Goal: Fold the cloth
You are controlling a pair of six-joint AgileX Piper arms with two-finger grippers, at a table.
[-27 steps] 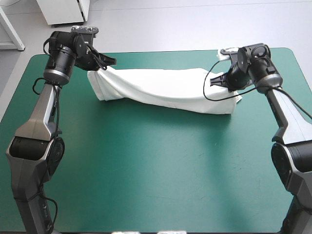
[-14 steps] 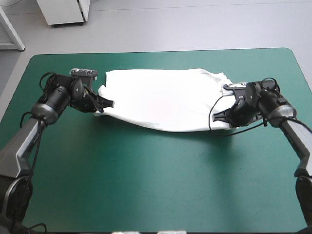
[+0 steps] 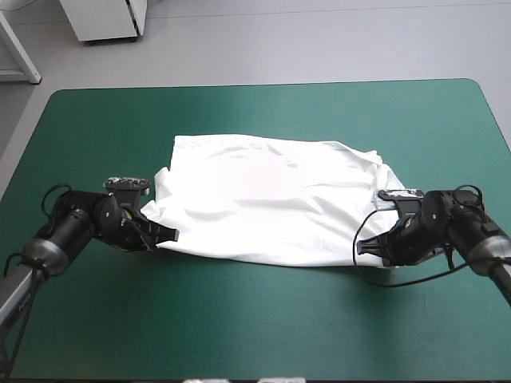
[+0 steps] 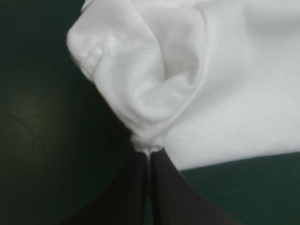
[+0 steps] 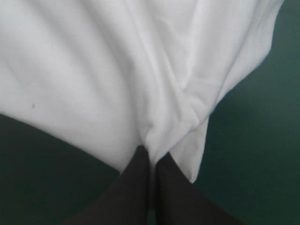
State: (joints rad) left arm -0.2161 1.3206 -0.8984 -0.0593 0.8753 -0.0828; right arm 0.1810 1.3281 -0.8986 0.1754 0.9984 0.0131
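Both arms have dropped and pulled back toward the table's near edge since the earlier frames. T-shirt came with them: it was a twisted band strung between the arms, and now lies spread wide and mostly flat across the middle of the teal-green cover.

Left gripper sits low at the shirt's near-left corner, black fingers pinched together on a bunched fold. Left wrist view shows the cloth puckered right at the tips.

Right gripper sits low at the near-right corner, fingers likewise clamped on a gathered pleat, with a loose flap just beside them.

Near hem runs between the two grippers, slightly bowed. Far edge of the shirt lies flat, well short of the table's far edge. Shallow wrinkles toward the right side.
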